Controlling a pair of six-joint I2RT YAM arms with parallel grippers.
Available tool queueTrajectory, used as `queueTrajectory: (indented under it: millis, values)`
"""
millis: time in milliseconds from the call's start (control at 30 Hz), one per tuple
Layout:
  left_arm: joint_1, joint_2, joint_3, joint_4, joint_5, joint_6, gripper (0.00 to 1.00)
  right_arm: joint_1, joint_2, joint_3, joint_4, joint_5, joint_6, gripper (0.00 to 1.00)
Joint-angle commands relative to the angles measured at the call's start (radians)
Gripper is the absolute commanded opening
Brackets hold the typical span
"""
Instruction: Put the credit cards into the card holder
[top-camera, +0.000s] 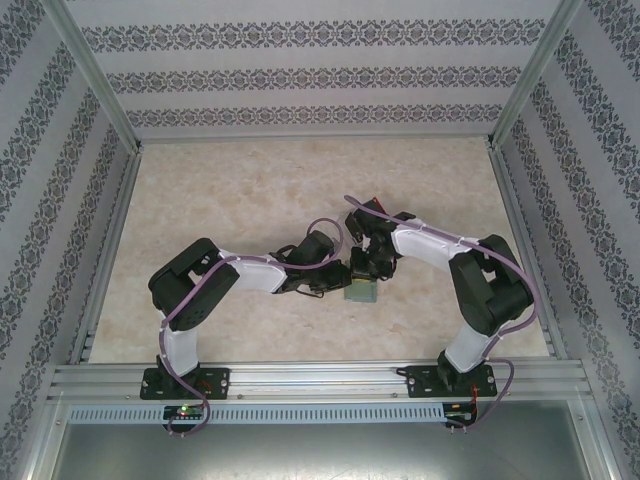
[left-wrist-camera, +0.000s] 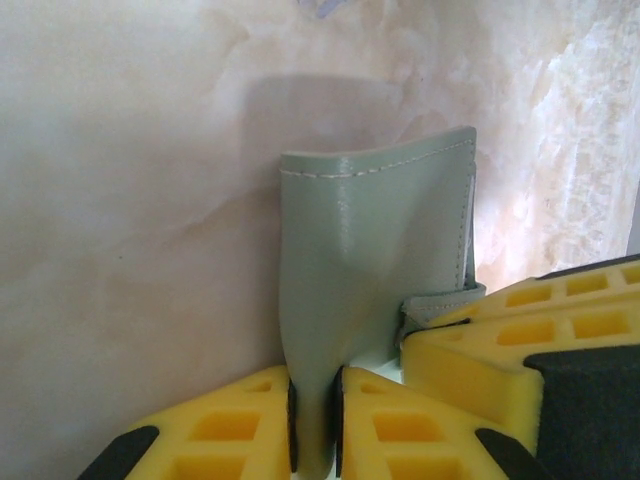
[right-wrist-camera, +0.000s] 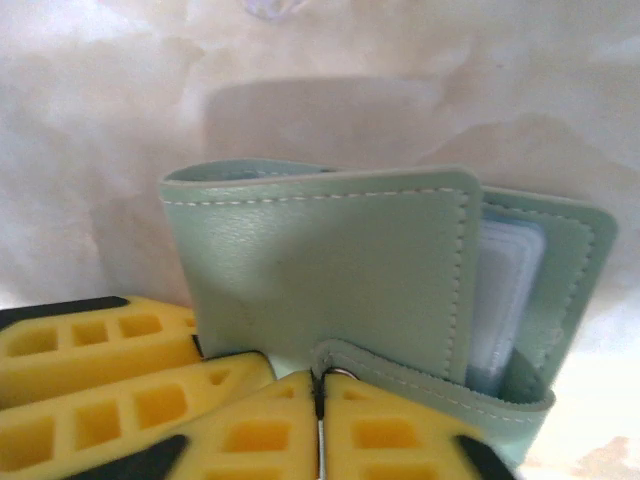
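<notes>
In the middle of the surface (top-camera: 250, 190), a little below the centre of the top view, the two arms meet over the card holder (top-camera: 360, 294), which is lifted between them and does not lie flat. The left gripper (left-wrist-camera: 315, 420) is closed on the lower edge of the holder, near its folded back: in the left wrist view the yellow fingers press the grey-green cover from both sides and it stands up before the camera. I think this grip is there to keep the holder steady while the other arm works on it. The right gripper (right-wrist-camera: 320, 400) is at the small strap (right-wrist-camera: 430, 385) that closes the holder, at the bottom centre of its own view. Its fingers stand almost together with only a thin slit between them, and the strap begins just at their tips, so I cannot tell whether it is pinched or free. The cover is a little apart at the right of this frame, and the pale clear pockets (right-wrist-camera: 505, 290) show inside. In my judgement the step in hand is to open the holder, so that a card can be put in afterwards.
</notes>
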Motion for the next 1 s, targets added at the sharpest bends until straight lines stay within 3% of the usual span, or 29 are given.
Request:
queueTrajectory:
  millis: [0, 33, 100, 167, 267, 367, 467, 500, 533, 567, 600, 700, 767, 867, 967]
  values:
    - [-0.013, -0.006, -0.031, 0.013, -0.01, 0.013, 0.23, 0.008, -0.076, -0.047, 0.078, 0.016, -0.028, 0.27]
    - [-0.013, -0.018, -0.034, 0.014, -0.01, 0.021, 0.25, -0.002, -0.136, -0.055, 0.077, 0.03, -0.035, 0.36]
    - [-0.013, -0.052, -0.04, 0.005, -0.026, 0.03, 0.3, -0.04, -0.242, -0.07, 0.07, 0.065, -0.051, 0.4]
    - [-0.013, -0.097, -0.056, -0.004, -0.062, 0.042, 0.41, -0.094, -0.365, -0.098, 0.064, 0.141, -0.084, 0.53]
    - [-0.012, -0.193, -0.059, -0.108, -0.168, 0.098, 0.52, -0.158, -0.54, -0.154, 0.075, 0.41, -0.144, 0.73]
    - [-0.002, -0.297, -0.033, -0.307, -0.374, 0.195, 0.61, -0.205, -0.646, -0.261, 0.233, 0.722, -0.266, 0.98]
    - [0.042, -0.411, -0.005, -0.5, -0.628, 0.281, 0.72, -0.261, -0.651, -0.39, 0.511, 0.898, -0.456, 0.98]
    - [0.062, -0.45, -0.006, -0.534, -0.7, 0.31, 0.76, -0.283, -0.641, -0.424, 0.591, 0.898, -0.497, 0.98]
    - [0.086, -0.494, -0.012, -0.561, -0.782, 0.342, 0.92, -0.313, -0.625, -0.466, 0.687, 0.878, -0.516, 0.98]
    - [0.117, -0.534, -0.026, -0.572, -0.868, 0.375, 1.0, -0.349, -0.599, -0.511, 0.778, 0.821, -0.519, 0.98]
    - [0.152, -0.565, -0.043, -0.57, -0.912, 0.402, 0.99, -0.379, -0.573, -0.538, 0.849, 0.766, -0.517, 0.98]
    - [0.296, -0.652, -0.106, -0.569, -1.001, 0.441, 0.99, -0.403, -0.466, -0.599, 1.072, 0.754, -0.534, 0.98]
    - [0.369, -0.701, -0.145, -0.534, -1.04, 0.509, 0.99, -0.411, -0.414, -0.577, 1.105, 0.714, -0.552, 0.98]
    - [0.431, -0.734, -0.272, -0.315, -1.106, 0.684, 0.99, -0.428, -0.337, -0.61, 1.349, 0.651, -0.565, 0.98]
    - [0.477, -0.721, -0.369, -0.103, -1.096, 0.831, 0.99, -0.449, -0.241, -0.592, 1.429, 0.568, -0.562, 0.98]
